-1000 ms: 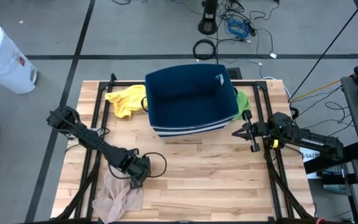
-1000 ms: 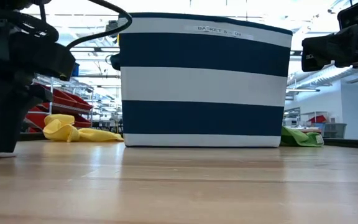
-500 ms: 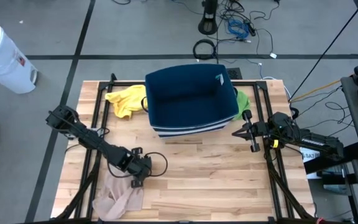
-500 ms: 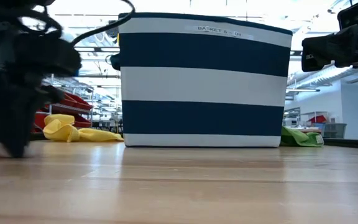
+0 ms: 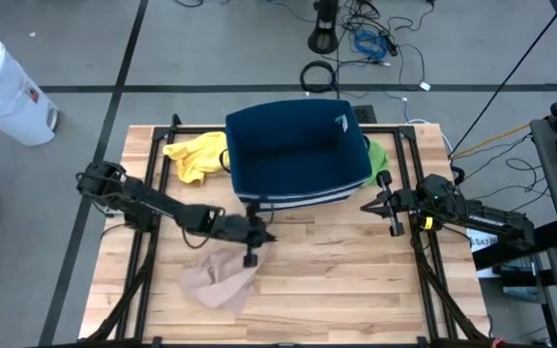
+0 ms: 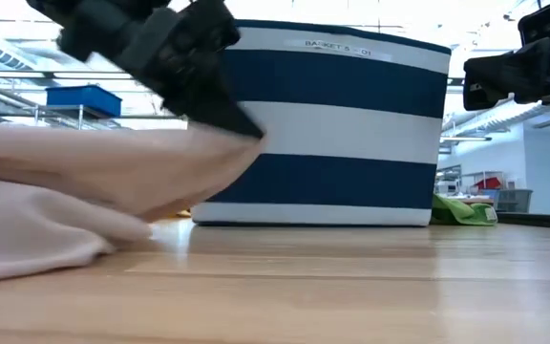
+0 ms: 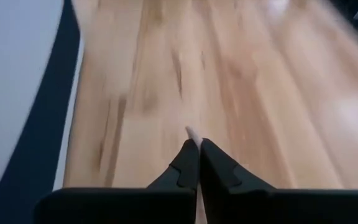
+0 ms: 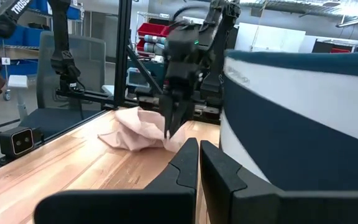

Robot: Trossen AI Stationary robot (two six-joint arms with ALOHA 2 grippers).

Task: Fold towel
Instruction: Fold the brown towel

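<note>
The towel (image 5: 220,282) is a pale pink cloth lying bunched on the wooden table, left of its middle and near the front. My left gripper (image 5: 250,257) stands at the towel's right end, shut on it, just in front of the striped basket. It shows large in the low view, where the towel (image 6: 74,196) trails down from the left gripper (image 6: 244,126). My right gripper (image 5: 367,206) waits shut at the table's right side, clear of the towel, fingers level and pointing toward the table's left. My left gripper pinches a thin edge of the towel at its right end (image 7: 190,131) between its two fingers. The fingers (image 8: 168,124) slant down toward the table's right. That end is raised off the table, and the rest of the towel (image 8: 132,134) lies crumpled on the wood behind it.
A navy and white striped basket (image 5: 298,155) stands at the far middle of the table. A yellow cloth (image 5: 194,157) lies to its left and a green one (image 5: 378,155) to its right. Bare wood (image 5: 356,280) spreads over the near right.
My left gripper has shut on the towel at the near left corner. It has then gone toward the table's right and far edges, up to the basket's front, dragging the towel along the table. The towel's held end has risen while the rest trails bunched behind.
</note>
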